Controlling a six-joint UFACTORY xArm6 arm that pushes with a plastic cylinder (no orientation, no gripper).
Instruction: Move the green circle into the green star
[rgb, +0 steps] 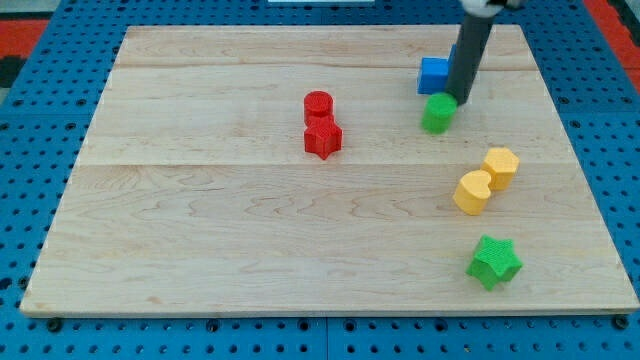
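Note:
The green circle (437, 113) sits on the wooden board at the view's upper right. The green star (495, 262) lies near the view's lower right, well below the circle. My tip (461, 101) stands just to the right of the green circle's top edge, touching or nearly touching it. The dark rod rises from there to the view's top and partly hides the blue block (434, 75) behind it.
A yellow hexagon (501, 166) and a yellow heart-like block (473, 192) lie between the circle and the star. A red circle (318, 104) and a red star (322, 138) touch near the board's middle. The board's right edge (590, 170) is close.

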